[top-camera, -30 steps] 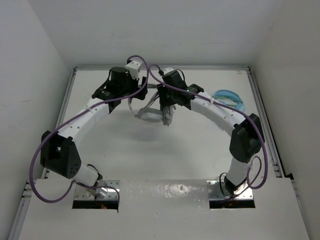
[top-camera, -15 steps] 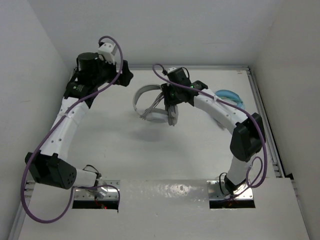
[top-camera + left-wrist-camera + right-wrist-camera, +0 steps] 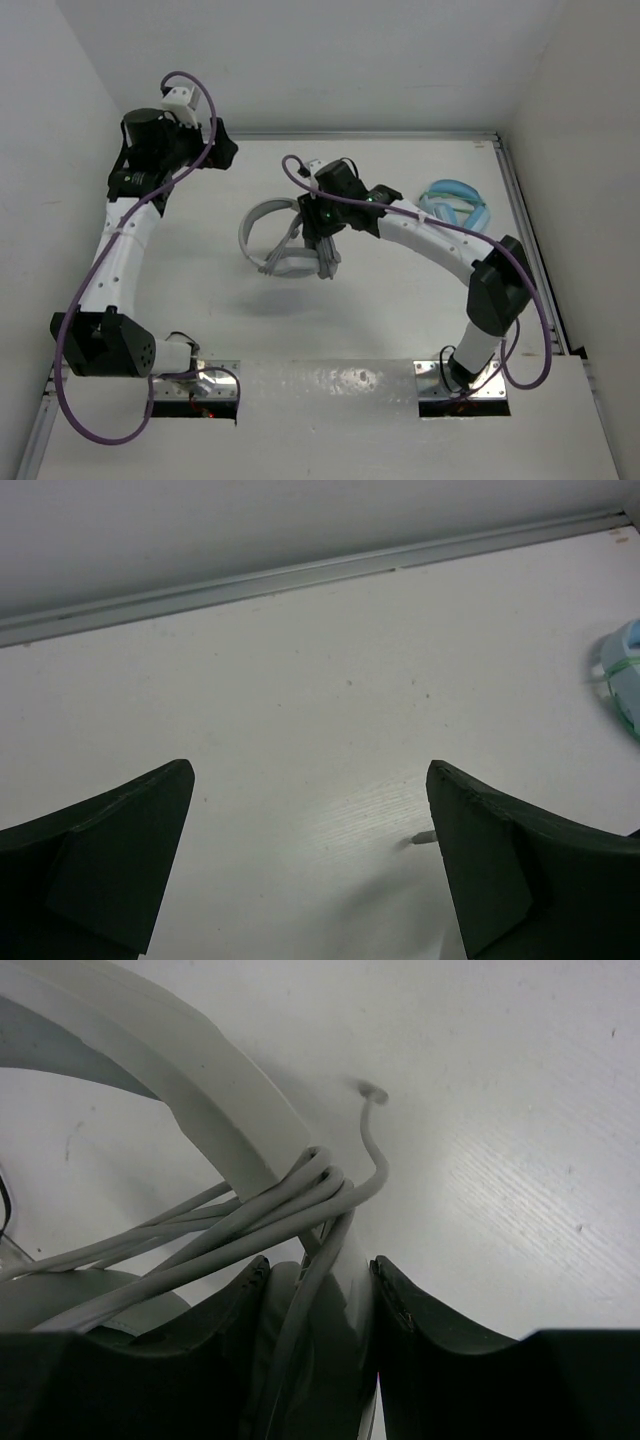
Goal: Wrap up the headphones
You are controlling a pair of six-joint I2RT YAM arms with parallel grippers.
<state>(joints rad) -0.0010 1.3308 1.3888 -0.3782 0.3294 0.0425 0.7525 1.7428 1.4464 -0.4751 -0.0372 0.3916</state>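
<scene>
My right gripper (image 3: 315, 1282) is pinched narrow on the headphones (image 3: 288, 266), with cable (image 3: 230, 1222) loops bunched against the headband, over mid-table (image 3: 380, 310). My left gripper (image 3: 308, 772) is spread wide with nothing in it, at the far-left corner, well apart from them. The light blue pair (image 3: 455, 200) lies far right.

Top cam overhead; wrist cams close, low; headphones (image 3: 258, 210) (image 3: 200, 1060) shared by top, right wrist

white arms (image 3: 118, 252) with black joints (image 3: 104, 343), purple cables (image 3: 60, 395), dark tool fingers (image 3: 100, 870).
</scene>
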